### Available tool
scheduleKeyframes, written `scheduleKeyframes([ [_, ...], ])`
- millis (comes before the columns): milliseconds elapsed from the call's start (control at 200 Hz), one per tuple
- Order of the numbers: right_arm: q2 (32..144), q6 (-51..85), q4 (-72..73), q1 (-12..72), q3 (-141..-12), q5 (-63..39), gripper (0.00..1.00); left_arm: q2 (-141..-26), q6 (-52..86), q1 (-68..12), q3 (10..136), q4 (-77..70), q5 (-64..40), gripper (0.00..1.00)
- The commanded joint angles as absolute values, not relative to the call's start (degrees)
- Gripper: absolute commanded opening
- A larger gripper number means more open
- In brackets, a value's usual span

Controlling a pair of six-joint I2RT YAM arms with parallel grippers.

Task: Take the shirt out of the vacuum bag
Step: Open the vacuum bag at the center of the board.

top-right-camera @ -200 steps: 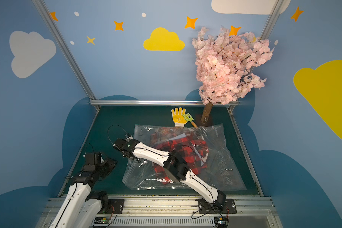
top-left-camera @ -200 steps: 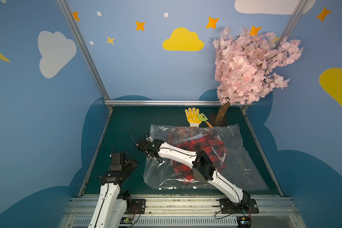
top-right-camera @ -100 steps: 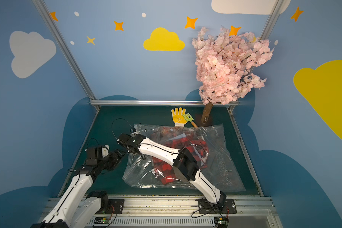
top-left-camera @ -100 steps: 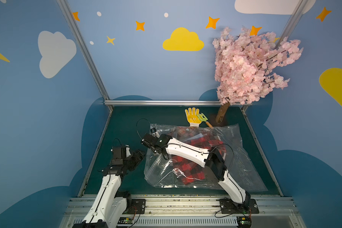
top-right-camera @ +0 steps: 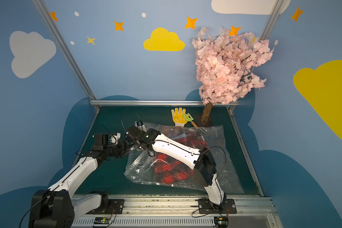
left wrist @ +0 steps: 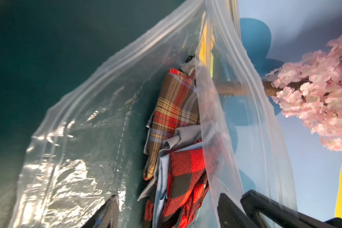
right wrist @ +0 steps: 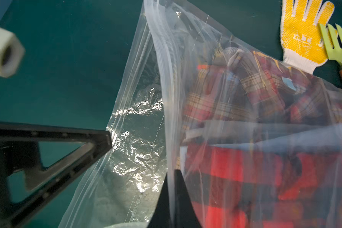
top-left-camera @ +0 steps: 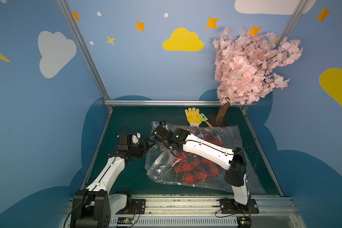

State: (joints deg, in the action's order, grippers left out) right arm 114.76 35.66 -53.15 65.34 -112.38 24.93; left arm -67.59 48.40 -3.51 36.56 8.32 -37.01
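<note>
The vacuum bag (top-left-camera: 160, 167) (top-right-camera: 138, 167) is a large clear crinkly sheet lying on the green table, its zip edge towards the left arm. Inside it the shirt (top-left-camera: 192, 171) (top-right-camera: 166, 173) (left wrist: 186, 173) is bunched up, red-and-black checked with a brown plaid part. My right gripper (top-left-camera: 162, 147) (top-right-camera: 139, 149) (right wrist: 173, 197) is shut on the bag's upper layer at the mouth and holds it raised. My left gripper (top-left-camera: 152, 145) (top-right-camera: 129, 148) (left wrist: 168, 215) stands open at the mouth, the shirt just ahead between its spread fingers. One left finger (right wrist: 67, 132) touches the lower zip edge.
A yellow dotted glove (top-left-camera: 193, 116) and a small green rake (top-left-camera: 202, 118) lie behind the bag. A pink blossom tree (top-left-camera: 249, 69) stands on its trunk (top-left-camera: 222, 114) at the back right corner. Metal rails (top-left-camera: 166, 102) and blue walls fence the table.
The left arm has reached from the front left to the bag's mouth and opened its gripper. The right gripper has shut on the bag's upper edge and lifted it.
</note>
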Motion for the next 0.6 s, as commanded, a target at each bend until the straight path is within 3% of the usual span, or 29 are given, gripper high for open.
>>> scheduleKeyframes([
  [0,110.2,36.2,-52.7,64.8,-111.5,22.0,0.00,-70.9,50.3,-5.6,37.2,3.0,-42.3,0.76],
  [235,106.7,35.9,-52.5,62.7,-109.0,19.2,0.00,-78.0,52.7,-11.4,38.1,-2.5,-50.2,0.72],
  [596,104.1,36.0,-49.9,60.9,-105.9,16.8,0.00,-83.1,55.2,-17.6,37.5,-9.7,-51.0,0.66],
])
